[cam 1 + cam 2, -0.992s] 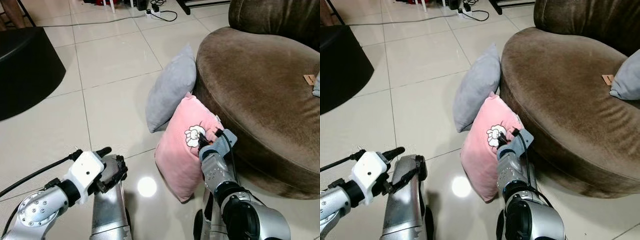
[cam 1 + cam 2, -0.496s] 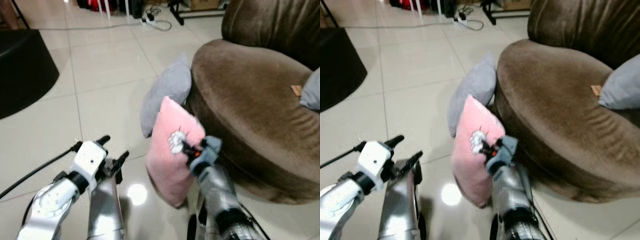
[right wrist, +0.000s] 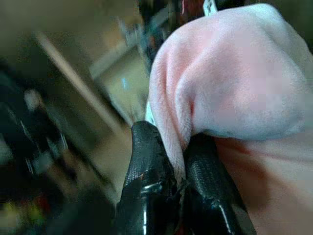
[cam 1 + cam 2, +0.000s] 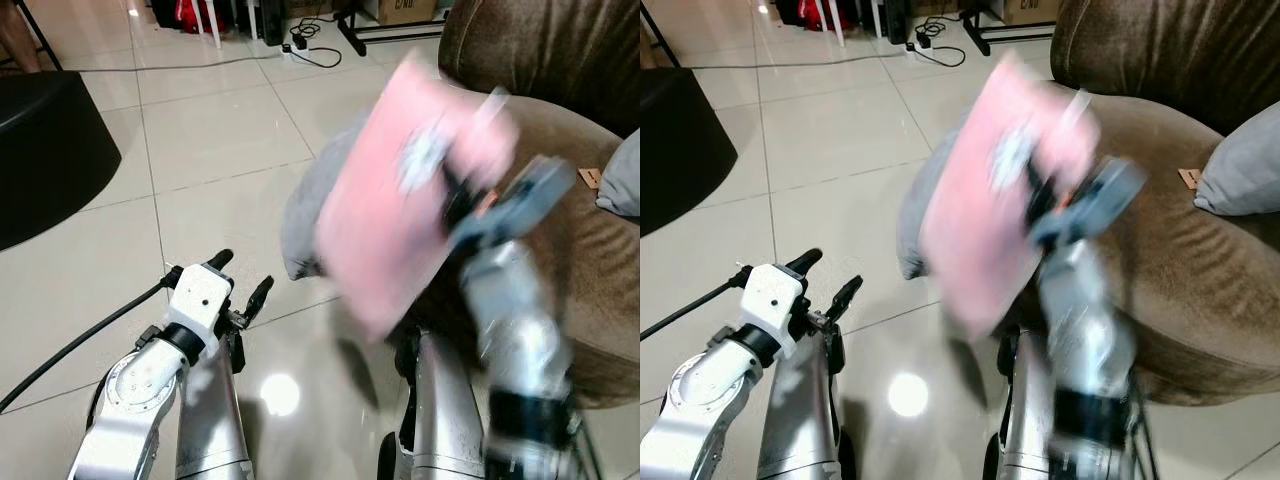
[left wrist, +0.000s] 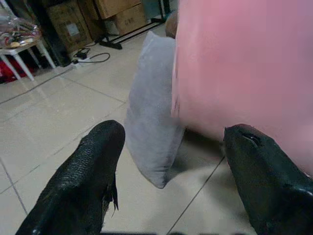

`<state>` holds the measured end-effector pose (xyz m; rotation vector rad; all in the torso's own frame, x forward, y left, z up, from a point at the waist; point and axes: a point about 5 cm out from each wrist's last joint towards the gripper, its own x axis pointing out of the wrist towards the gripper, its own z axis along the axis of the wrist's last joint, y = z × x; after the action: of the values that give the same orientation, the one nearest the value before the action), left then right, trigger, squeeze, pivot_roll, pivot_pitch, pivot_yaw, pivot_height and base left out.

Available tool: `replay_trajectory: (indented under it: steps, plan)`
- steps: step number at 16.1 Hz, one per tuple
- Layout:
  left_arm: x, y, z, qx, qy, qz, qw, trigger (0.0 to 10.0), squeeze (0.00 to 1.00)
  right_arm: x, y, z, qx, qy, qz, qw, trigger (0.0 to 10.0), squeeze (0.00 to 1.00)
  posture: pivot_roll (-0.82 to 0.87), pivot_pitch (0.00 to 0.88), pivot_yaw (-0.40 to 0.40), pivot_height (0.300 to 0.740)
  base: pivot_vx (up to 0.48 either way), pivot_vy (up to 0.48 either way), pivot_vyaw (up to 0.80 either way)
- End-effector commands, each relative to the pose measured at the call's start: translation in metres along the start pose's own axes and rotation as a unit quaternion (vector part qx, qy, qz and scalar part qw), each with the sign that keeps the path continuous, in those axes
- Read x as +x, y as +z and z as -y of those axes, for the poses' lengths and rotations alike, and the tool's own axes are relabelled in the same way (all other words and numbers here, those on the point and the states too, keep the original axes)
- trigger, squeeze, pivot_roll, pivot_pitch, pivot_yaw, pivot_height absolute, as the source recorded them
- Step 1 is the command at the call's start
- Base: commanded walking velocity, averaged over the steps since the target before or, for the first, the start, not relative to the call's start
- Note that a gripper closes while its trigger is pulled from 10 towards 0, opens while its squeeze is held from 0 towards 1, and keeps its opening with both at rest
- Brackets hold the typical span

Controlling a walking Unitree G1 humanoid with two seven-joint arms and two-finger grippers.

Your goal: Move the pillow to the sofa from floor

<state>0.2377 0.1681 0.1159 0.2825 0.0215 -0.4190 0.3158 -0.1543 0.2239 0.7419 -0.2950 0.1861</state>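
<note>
Nearest you, the left gripper (image 4: pixel 243 281) hangs low over the floor (image 4: pixel 120 230), fingers (image 5: pixel 80 181) spread apart, nothing between them. Its wrist view looks past the fingers at the grey pillow (image 5: pixel 151 110) standing on the tiles, with the pink pillow (image 5: pixel 244 73) blurred just beside it.

Your right gripper (image 4: pixel 452 195) is raised in front of the sofa (image 4: pixel 590 250), blurred. Its fingers (image 3: pixel 146 171) are pinched tight on a fold of the pink pillow; the right wrist view shows the fabric squeezed between the two black tips. The pink pillow (image 4: pixel 400 190) is off the floor, hanging tilted in the air against the sofa's front edge, with the grey pillow (image 4: pixel 300 215) partly hidden behind it. A pale print on the pink face is too blurred to read.

A second grey cushion (image 4: pixel 1240 170) lies on the sofa seat at the far right. A small tan tag (image 4: pixel 1188 178) sits beside it; you cannot read any writing on it.

Left, a black round seat (image 4: pixel 45 150) stands on the tiles. Far back, a power strip with cable (image 4: pixel 310 28) lies on the floor. The left wrist view shows cardboard boxes (image 5: pixel 115 12) against the far wall; labels unreadable.
</note>
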Motion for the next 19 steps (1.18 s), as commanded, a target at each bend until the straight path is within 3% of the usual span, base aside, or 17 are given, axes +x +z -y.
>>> replay_trajectory:
  steps: [1, 2, 5, 6, 8, 9, 10, 12, 19]
  plan:
    - [-0.001, 0.0, 0.002, 0.004, 0.004, 0.0, 1.0, 10.0, 0.0, 0.008, 0.041, -0.019, 0.021, 0.025, 0.08, 0.996, 0.0, 0.0, -0.01, 0.0, -0.013, 0.4, 0.0, 0.0, 0.0]
    - [-0.001, 0.001, 0.001, 0.004, 0.009, 0.003, 1.0, 10.0, 0.0, 0.018, 0.068, -0.032, 0.017, 0.04, 0.126, 0.991, 0.0, 0.0, 0.0, 0.0, -0.02, 0.4, 0.0, 0.0, 0.0]
    - [-0.001, 0.002, -0.006, 0.013, 0.026, 0.007, 1.0, 10.0, 0.0, 0.023, 0.099, -0.046, 0.009, 0.035, 0.18, 0.983, 0.0, 0.0, 0.02, 0.0, -0.039, 0.4, 0.0, 0.0, 0.0]
    - [-0.002, 0.002, -0.007, 0.015, 0.03, 0.008, 0.999, 10.0, 0.0, 0.022, 0.103, -0.046, -0.002, 0.026, 0.191, 0.981, 0.0, 0.0, 0.03, 0.0, -0.045, 0.4, 0.0, 0.0, 0.0]
    - [-0.002, 0.001, -0.007, 0.017, 0.033, 0.008, 0.999, 10.0, 0.0, 0.021, 0.085, -0.037, -0.049, 0.002, 0.158, 0.986, 0.0, 0.0, 0.03, 0.0, -0.048, 0.4, 0.0, 0.0, 0.0]
    - [-0.002, 0.001, -0.007, 0.019, 0.034, 0.007, 0.999, 10.0, 0.0, 0.019, 0.052, -0.026, -0.112, -0.015, 0.081, 0.99, 2.5, 0.0, 0.03, 0.0, -0.045, 0.4, 0.0, 0.0, 0.0]
    - [-0.002, 0.001, -0.007, 0.02, 0.033, 0.007, 0.999, 10.0, 0.0, 0.013, 0.019, -0.014, -0.15, -0.02, 0.005, 0.988, 10.0, 0.0, 0.03, 0.0, -0.046, 0.4, 0.0, 0.0, 0.0]
    - [-0.002, 0.0, -0.007, 0.021, 0.037, 0.007, 0.999, 10.0, 0.0, -0.012, -0.022, 0.002, -0.185, -0.023, -0.072, 0.98, 10.0, 0.0, 0.03, 0.0, -0.049, 0.4, 0.0, 0.0, 0.0]
    - [-0.001, -0.001, -0.007, 0.024, 0.044, 0.01, 0.999, 10.0, 0.0, -0.026, -0.035, 0.008, -0.161, -0.049, -0.084, 0.982, 10.0, 0.0, 0.03, 0.0, -0.051, 0.455, 0.0, 0.0, 0.0]
